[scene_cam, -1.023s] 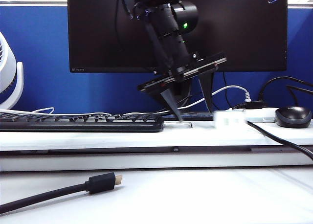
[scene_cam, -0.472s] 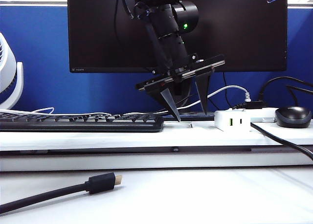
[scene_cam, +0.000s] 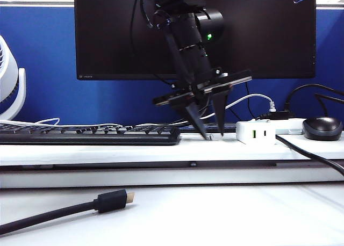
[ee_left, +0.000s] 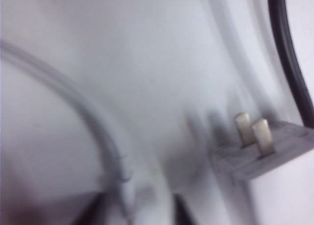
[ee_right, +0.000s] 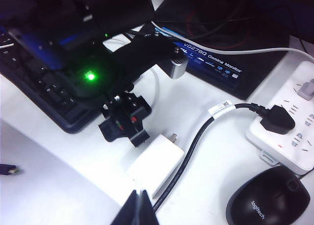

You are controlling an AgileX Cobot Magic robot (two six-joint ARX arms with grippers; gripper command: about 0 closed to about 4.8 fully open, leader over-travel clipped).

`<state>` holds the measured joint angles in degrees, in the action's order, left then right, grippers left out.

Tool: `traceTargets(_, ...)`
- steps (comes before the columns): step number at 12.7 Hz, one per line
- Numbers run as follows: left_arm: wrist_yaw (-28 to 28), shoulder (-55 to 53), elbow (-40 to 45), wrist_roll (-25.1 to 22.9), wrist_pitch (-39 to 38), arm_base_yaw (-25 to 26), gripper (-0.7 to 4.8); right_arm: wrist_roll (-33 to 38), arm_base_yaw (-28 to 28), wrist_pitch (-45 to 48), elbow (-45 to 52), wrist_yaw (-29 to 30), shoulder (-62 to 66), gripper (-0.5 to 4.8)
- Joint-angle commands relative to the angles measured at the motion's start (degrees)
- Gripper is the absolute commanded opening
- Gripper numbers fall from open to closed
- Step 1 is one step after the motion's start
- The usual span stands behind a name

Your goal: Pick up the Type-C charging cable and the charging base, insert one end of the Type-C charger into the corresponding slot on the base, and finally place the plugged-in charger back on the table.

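On the table's raised shelf (scene_cam: 107, 149) my left gripper (scene_cam: 214, 133) points down, its tips at the surface just left of the charging base (scene_cam: 256, 132). The fingers stand a narrow gap apart. In the blurred left wrist view the thin white Type-C charging cable (ee_left: 73, 102) curves in between the dark fingertips (ee_left: 179, 212); no grip on it shows. The charging base (ee_left: 265, 154) lies beside it, two metal prongs up. My right gripper (ee_right: 140, 205) hovers shut and empty above the charging base (ee_right: 154, 168).
A black keyboard (scene_cam: 88, 133) lies left on the shelf; a mouse (scene_cam: 321, 128) and power strip (ee_right: 289, 131) lie right. A black cable (ee_right: 196, 146) runs beside the base. A gold-tipped black plug (scene_cam: 110, 200) lies on the lower table. The monitor (scene_cam: 193, 31) stands behind.
The left gripper has shifted slightly lower to the shelf, and its jaws have narrowed. The charging base, blurred a second ago, now rests still. The right arm has not moved.
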<state>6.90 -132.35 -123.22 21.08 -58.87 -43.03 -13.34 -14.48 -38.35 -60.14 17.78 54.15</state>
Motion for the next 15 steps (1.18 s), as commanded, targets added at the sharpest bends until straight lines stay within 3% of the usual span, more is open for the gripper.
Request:
traceTargets(1,0.22,-0.50,0.17,0.35,-0.61,-0.26,1.17,-0.17,0.00,0.90,-0.20,0.17,-0.17,-0.01)
traceTargets(3,0.20,-0.50,0.17,0.35,-0.90,-0.26,0.23,-0.17,0.00,0.92,-0.20,0.17,-0.17,-0.01)
traceTargets(8,0.39,-0.48,0.15,0.35,-0.85,-0.24,-0.05,-0.17,0.00,0.90,-0.20,0.17,-0.17,-0.01)
traceTargets(15,9.20,2.51,0.11,-1.51,-1.27,-0.11,-0.05,-0.15,0.00,1.20,-0.20,0.17,-0.17,-0.01)
